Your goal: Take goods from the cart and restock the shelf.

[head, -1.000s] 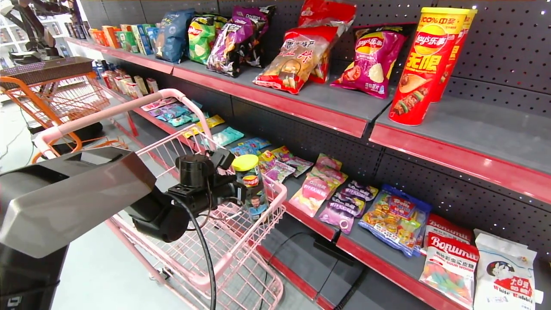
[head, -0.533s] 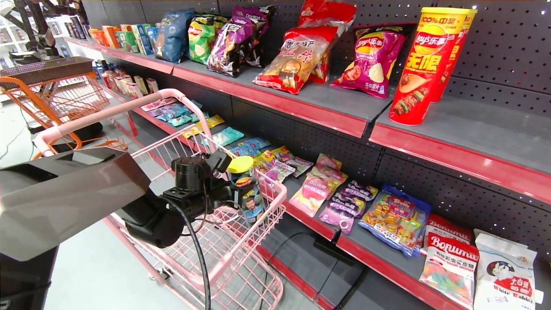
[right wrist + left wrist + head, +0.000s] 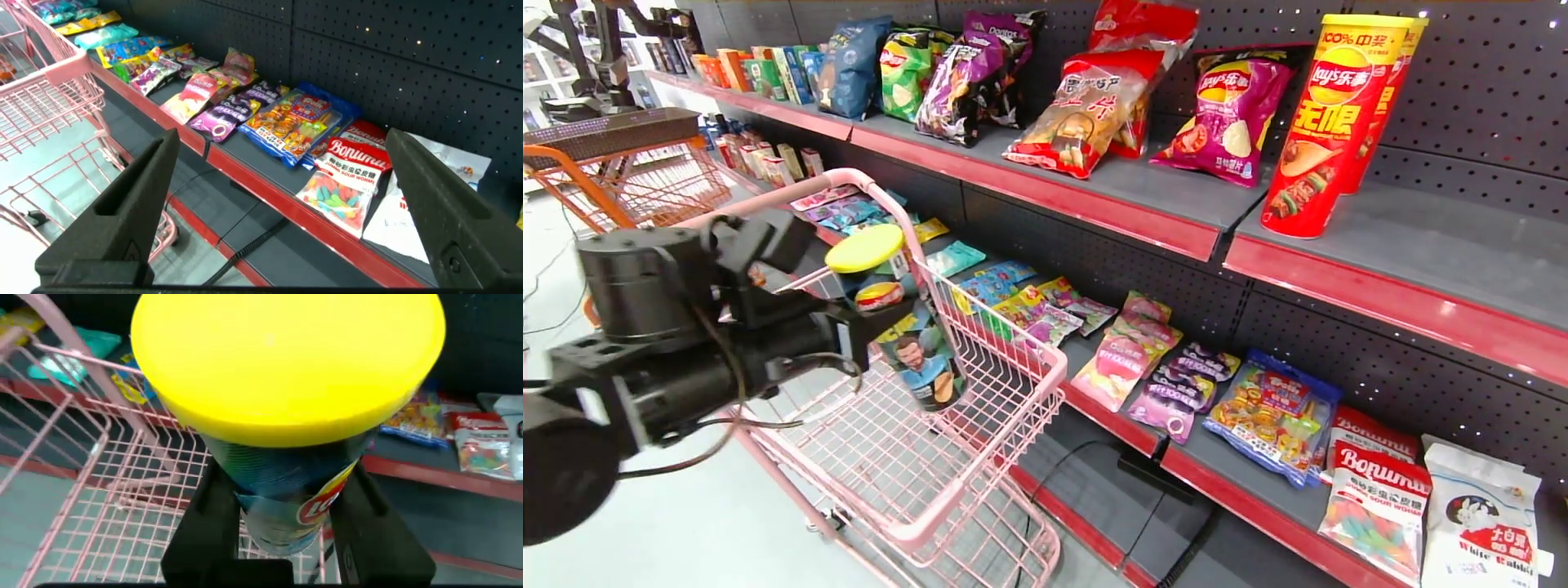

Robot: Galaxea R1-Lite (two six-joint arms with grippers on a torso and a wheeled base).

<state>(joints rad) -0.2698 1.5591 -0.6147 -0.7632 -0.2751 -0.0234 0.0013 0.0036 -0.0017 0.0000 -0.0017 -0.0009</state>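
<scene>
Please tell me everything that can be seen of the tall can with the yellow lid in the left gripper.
The can is a tall round tube, dark blue-green, with a printed person and a red-and-yellow logo. Its flat yellow lid looks like plastic and is on. The can is tilted, its top leaning to the left, and it hangs over the pink cart. The left gripper clamps its upper body from both sides.

Left black two-finger gripper (image 3: 876,320), wrist level, clamped around the upright yellow-lidded blue cylindrical can (image 3: 920,363); right black gripper (image 3: 282,140), fingers spread wide.
</scene>
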